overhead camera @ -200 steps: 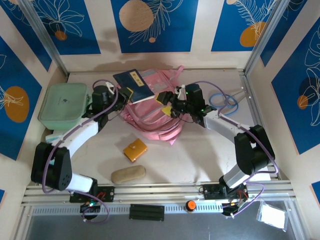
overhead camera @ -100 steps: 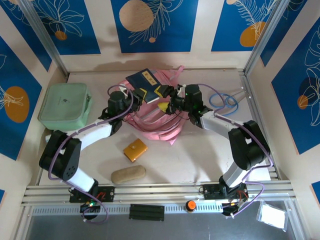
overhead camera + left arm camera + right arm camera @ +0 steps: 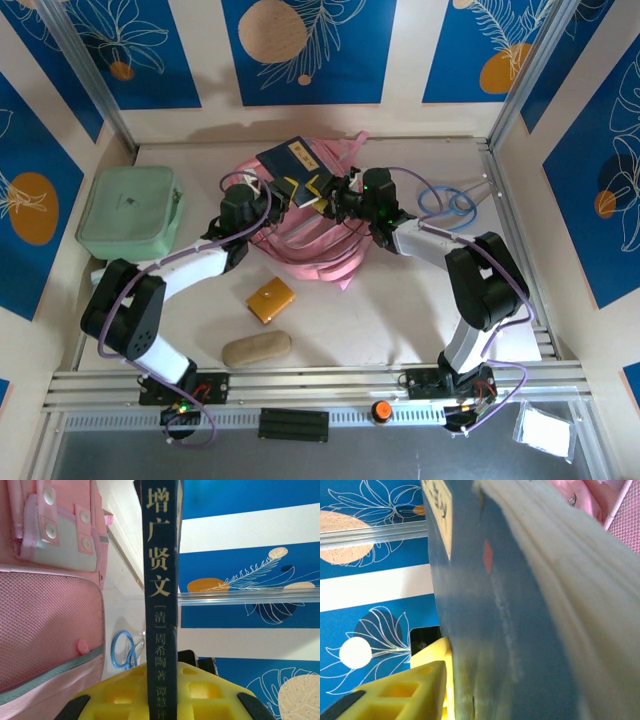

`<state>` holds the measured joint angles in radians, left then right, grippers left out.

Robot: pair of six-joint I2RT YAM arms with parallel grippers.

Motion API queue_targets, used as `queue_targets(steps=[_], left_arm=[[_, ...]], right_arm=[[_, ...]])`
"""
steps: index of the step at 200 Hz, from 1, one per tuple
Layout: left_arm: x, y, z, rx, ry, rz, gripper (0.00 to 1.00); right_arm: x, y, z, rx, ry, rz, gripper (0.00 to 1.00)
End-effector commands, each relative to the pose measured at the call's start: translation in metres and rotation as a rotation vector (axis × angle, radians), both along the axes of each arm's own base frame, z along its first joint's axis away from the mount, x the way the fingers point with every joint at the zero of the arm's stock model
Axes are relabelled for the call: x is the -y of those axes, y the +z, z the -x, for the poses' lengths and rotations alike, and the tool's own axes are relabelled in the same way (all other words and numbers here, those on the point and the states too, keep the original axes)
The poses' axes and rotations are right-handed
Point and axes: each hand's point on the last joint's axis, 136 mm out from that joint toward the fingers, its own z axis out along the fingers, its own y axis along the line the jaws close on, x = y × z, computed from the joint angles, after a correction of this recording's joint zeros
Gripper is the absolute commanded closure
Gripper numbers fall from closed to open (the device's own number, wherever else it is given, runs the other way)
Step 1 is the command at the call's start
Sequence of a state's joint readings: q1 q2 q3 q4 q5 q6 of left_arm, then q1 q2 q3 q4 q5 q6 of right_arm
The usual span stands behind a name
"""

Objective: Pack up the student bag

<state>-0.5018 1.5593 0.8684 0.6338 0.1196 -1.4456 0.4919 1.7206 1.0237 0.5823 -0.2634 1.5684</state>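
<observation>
The left gripper [image 3: 270,189] is pinching the dark blue gold-lettered book [image 3: 294,166] over the pink fabric backpack [image 3: 312,247] lying mid-table. The right gripper [image 3: 329,196] is touching the book, grip unclear. Opposing pulls could twist it free.

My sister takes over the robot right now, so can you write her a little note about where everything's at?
Left gripper: shut on the book, holding it above the pink bag.
Right gripper: at the book, one yellow finger against its cover; grip unclear.
Unpacked on the table: green case, orange box, tan pouch.
Done: book lifted to the bag.
Left: get the book inside, then probably the rest.
</observation>
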Motion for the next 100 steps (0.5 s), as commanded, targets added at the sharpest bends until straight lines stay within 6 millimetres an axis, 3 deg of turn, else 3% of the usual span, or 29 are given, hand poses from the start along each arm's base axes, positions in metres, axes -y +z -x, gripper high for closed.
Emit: queue_targets(steps=[1,29,40,54,72,100], left_arm=[[0.001,0.021,0.0,0.061,0.006,-0.002,1.0],[-0.003,0.015,0.004,0.033,-0.007,-0.07,1.0],[-0.005,0.011,0.007,0.021,-0.019,-0.116,0.89],[-0.008,0.002,0.012,0.001,-0.037,-0.192,0.65],[-0.012,-0.009,0.021,-0.011,-0.083,-0.335,0.41],[-0.018,-0.025,0.037,-0.013,-0.195,-0.602,0.25]], right_arm=[[0.0,0.012,0.0,0.051,-0.007,-0.008,0.66],[0.007,0.018,0.0,0.085,-0.006,0.012,0.85],[0.012,0.022,0.0,0.105,-0.011,0.034,0.91],[0.019,0.024,0.001,0.128,-0.02,0.083,0.96],[0.033,0.03,0.004,0.174,-0.04,0.166,1.0],[0.065,0.035,0.012,0.243,-0.084,0.315,1.0]])
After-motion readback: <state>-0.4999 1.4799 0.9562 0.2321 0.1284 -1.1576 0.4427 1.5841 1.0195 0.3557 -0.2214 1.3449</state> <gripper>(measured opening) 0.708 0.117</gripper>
